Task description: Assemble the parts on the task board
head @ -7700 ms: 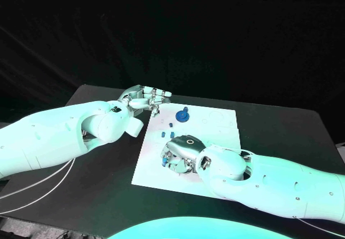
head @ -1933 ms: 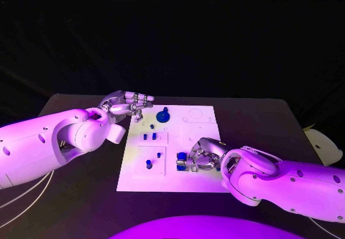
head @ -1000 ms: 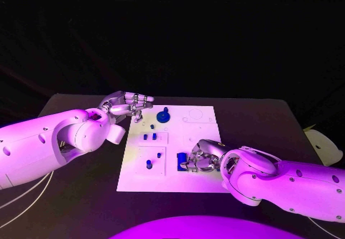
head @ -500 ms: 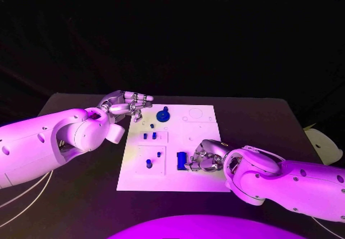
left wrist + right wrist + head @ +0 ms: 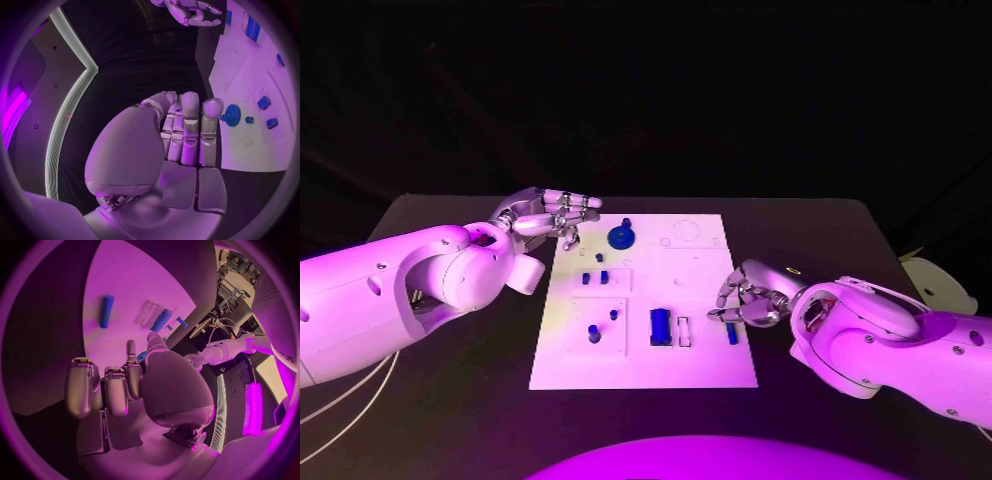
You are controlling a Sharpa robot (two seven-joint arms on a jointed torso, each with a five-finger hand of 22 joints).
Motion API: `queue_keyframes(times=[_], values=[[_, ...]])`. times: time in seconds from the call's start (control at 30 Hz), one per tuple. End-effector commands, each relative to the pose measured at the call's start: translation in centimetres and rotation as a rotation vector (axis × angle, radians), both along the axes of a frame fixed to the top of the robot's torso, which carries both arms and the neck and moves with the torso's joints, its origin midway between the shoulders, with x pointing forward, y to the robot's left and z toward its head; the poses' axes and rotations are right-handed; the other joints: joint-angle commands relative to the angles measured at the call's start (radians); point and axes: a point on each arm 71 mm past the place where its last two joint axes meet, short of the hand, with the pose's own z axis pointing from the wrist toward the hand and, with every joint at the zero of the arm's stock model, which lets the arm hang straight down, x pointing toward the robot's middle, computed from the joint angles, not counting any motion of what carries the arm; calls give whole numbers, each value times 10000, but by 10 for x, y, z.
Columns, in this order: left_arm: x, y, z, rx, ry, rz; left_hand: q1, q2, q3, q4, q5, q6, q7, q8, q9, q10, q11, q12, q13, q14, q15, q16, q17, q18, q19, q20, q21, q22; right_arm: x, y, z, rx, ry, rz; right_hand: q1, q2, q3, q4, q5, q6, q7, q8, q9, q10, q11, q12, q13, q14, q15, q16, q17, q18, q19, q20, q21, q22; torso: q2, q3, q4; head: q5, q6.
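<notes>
The white task board [image 5: 697, 265] lies in the middle of the table. A blue gear [image 5: 620, 237] stands near its far left corner, and my left hand [image 5: 553, 212] hovers just beside it with fingers nearly straight and nothing in them. The left wrist view shows that hand [image 5: 187, 135] next to the gear [image 5: 232, 115]. A blue block [image 5: 659, 326] stands in the near part of the board. A thin blue peg [image 5: 731, 333] lies near the right edge. My right hand [image 5: 754, 297] hangs well above the peg, fingers curled, apart from it. The peg [image 5: 106, 311] lies loose on the board.
Small blue pieces [image 5: 599, 276] sit in the board's left middle, and two short pegs [image 5: 594, 334] stand in its near left plate. A white slot [image 5: 684, 331] lies beside the block. Black table [image 5: 459, 400] surrounds the board.
My right hand has drawn back from the blue block to the board's right edge. A thin blue peg now lies bare on the board by it. The left hand has stayed put.
</notes>
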Motion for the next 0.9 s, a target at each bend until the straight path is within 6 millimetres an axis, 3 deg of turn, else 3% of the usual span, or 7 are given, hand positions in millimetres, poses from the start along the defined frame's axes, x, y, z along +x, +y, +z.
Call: queue_keyframes(times=[0.03,0.23,0.9], values=[[-1,-3,1,-134,-9,-169,-5,75,-16,-26,12,-11,37,62,-16,-76,27,59,11,-64,-9,-56,-11,186,-6,28,-37,-16,0,-8,2,-603,-484,462,117,33,-22,-30,-80,21,56,-62,-34,32,60,-22,552,830,74,-23,1508,-115,320,61,100,2082,-2,-3,-51,-95,12],[-1,-4,0,-144,-8,-192,-6,74,-17,-26,11,-11,37,62,-16,-77,28,60,11,-65,-8,-57,-12,185,-5,28,-36,-15,-3,-24,-4,-1293,-529,245,174,65,-54,12,-128,281,-10,-53,-67,59,18,0,578,838,54,-7,1548,-128,350,69,190,2105,-4,19,-110,-104,3],[-1,-3,-1,-135,21,-201,-6,74,-17,-26,11,-11,37,62,-16,-77,28,60,11,-65,-8,-57,-12,185,-5,28,-36,-15,-11,-17,-34,-1674,181,-13,-32,42,-297,372,202,603,-110,-80,-81,176,-70,160,735,848,-21,15,1601,-140,379,14,266,2124,1,4,-91,-41,-63]])
